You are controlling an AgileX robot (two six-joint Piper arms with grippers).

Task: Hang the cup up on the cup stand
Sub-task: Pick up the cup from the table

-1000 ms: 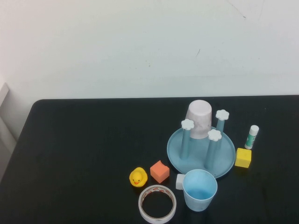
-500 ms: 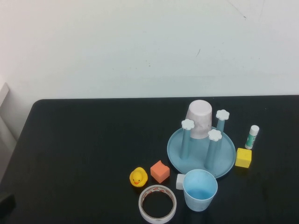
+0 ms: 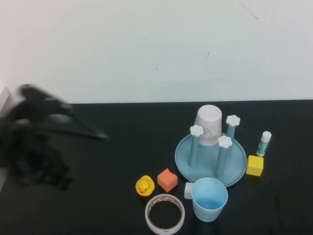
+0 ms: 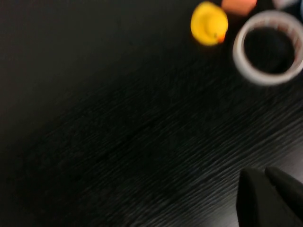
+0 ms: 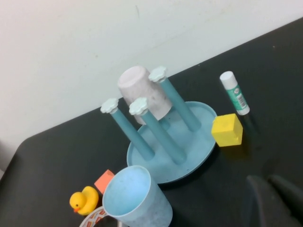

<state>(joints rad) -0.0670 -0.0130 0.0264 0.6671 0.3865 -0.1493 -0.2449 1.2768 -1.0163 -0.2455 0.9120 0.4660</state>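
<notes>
Light blue plastic tumbler cup (image 3: 210, 199) stands upright, far from left gripper (image 3: 34, 142) (state unclear); grasp its rim. Right gripper (image 5: 274, 201) closed, nearer.

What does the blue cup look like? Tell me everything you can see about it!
The cup is a plain light blue tumbler, plastic-looking, with no handle, narrower toward its base. It stands upright, mouth up, and looks empty, on the black table at the near edge of the cup stand. A small white block sits close against its left side. Nothing holds it: the left pincer is far off to the left, and the right pincer hangs back near the table's front right.
</notes>
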